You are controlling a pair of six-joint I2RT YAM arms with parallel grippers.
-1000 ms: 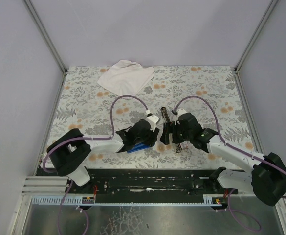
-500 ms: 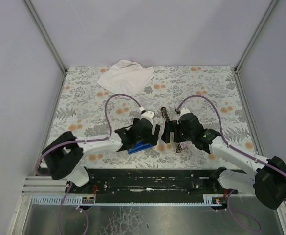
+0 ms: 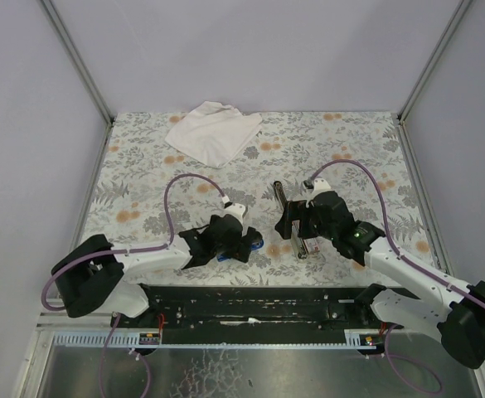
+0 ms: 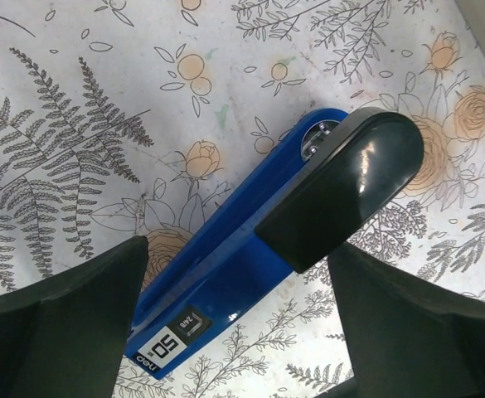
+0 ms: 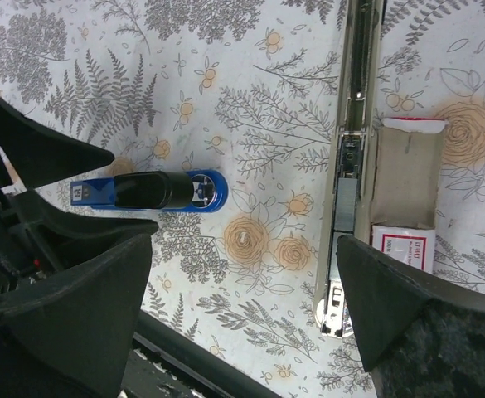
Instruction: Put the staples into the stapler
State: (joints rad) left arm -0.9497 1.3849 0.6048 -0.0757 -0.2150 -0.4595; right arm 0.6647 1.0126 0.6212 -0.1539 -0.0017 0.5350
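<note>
A blue stapler with a black top lies flat on the flowered cloth. It sits between the spread fingers of my left gripper, which is open and touches nothing. In the top view only its two blue ends show past the left gripper. A second stapler lies opened out, its long silvery channel bare with a grey strip in it. The staples box, pink-red and white label at one end, lies right beside that channel. My right gripper hangs open above the cloth between the two staplers.
A crumpled white cloth lies at the far left of the table. The black rail with the arm bases runs along the near edge. Grey walls close in the left, right and far sides.
Both grippers have opened wider. The left gripper pulled back toward the near edge and sank over the blue stapler. The right arm shifted a little to the right.
</note>
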